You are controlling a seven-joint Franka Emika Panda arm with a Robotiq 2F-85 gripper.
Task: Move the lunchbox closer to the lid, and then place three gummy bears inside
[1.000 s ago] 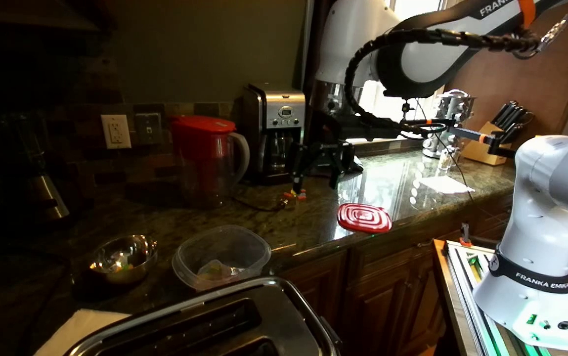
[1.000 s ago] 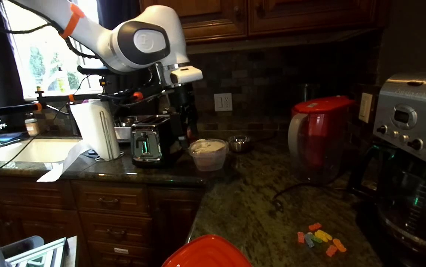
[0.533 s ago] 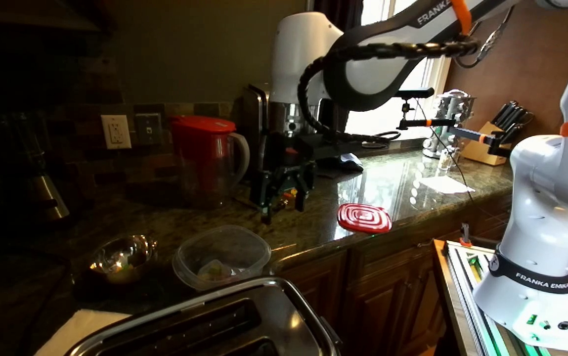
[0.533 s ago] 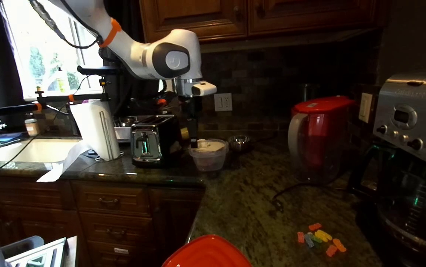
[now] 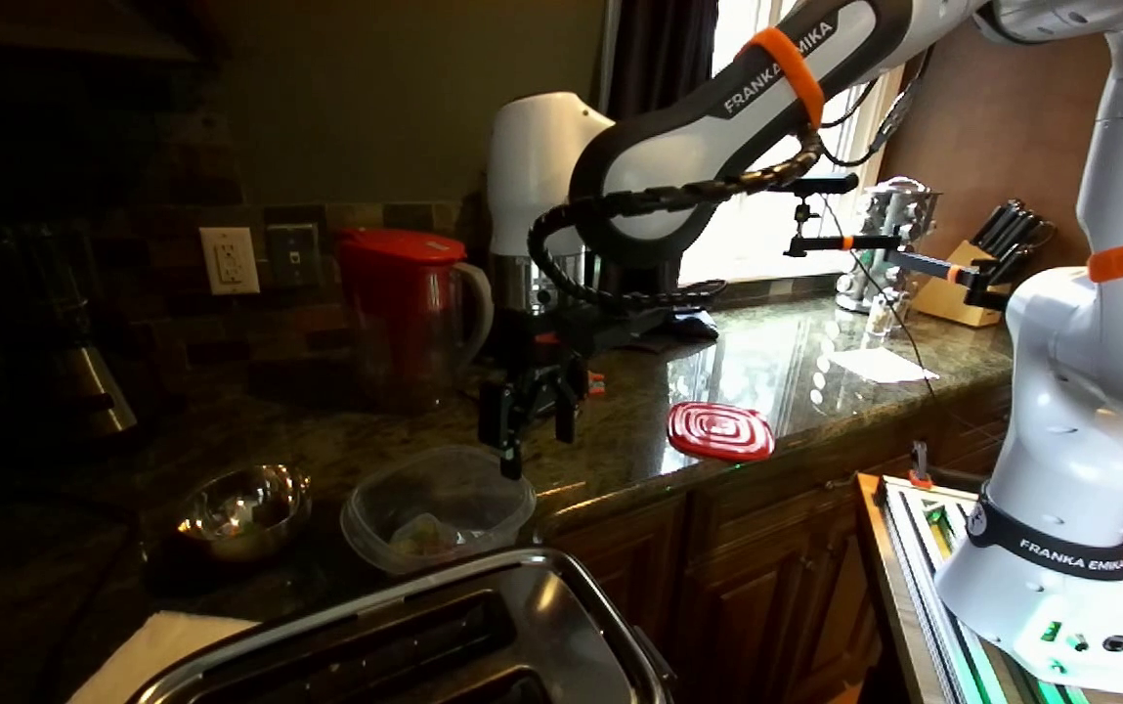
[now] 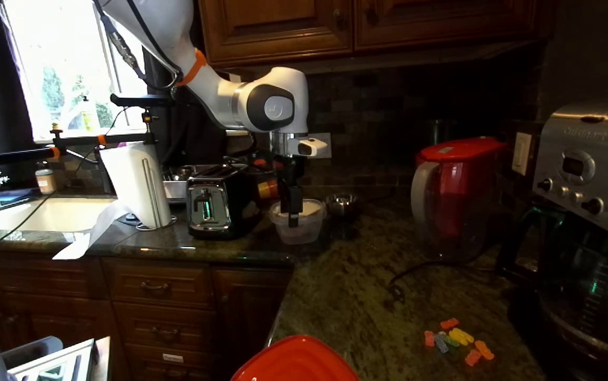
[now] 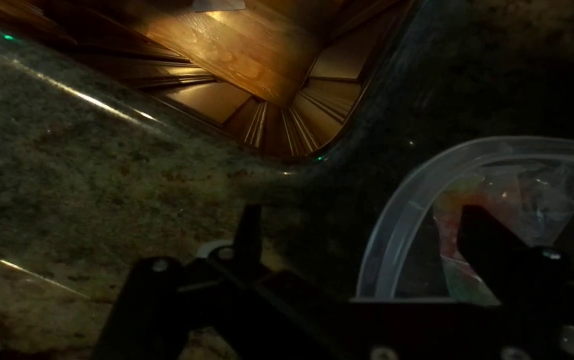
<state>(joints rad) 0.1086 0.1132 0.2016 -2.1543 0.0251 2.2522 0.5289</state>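
The clear lunchbox [image 5: 380, 508] stands on the counter beside the toaster, a crinkled clear bag with coloured contents [image 5: 424, 535] inside it. Above its rim hangs my gripper [image 5: 534, 440], open and holding nothing. In the wrist view the lunchbox's rim [image 7: 396, 230] shows between the spread fingers of the gripper [image 7: 361, 207]. One finger appears over the tub's inside, the other over bare counter. I cannot tell whether either touches it. The red lid [image 5: 720, 431] lies apart, near the counter's front edge. Several gummy bears [image 6: 461, 336] lie loose near the coffee maker.
A toaster [image 5: 405, 636] sits close against the lunchbox, and a shiny metal bowl [image 5: 243, 513] is near it. The red pitcher [image 5: 405, 303] and coffee maker [image 6: 581, 164] stand along the wall. The counter's edge [image 7: 287, 165] forms an inside corner by the lunchbox.
My arm has come down and across towards the lunchbox, bringing the open gripper from higher up beside the toaster to above the tub's rim. Lunchbox, lid and gummy bears have stayed put.
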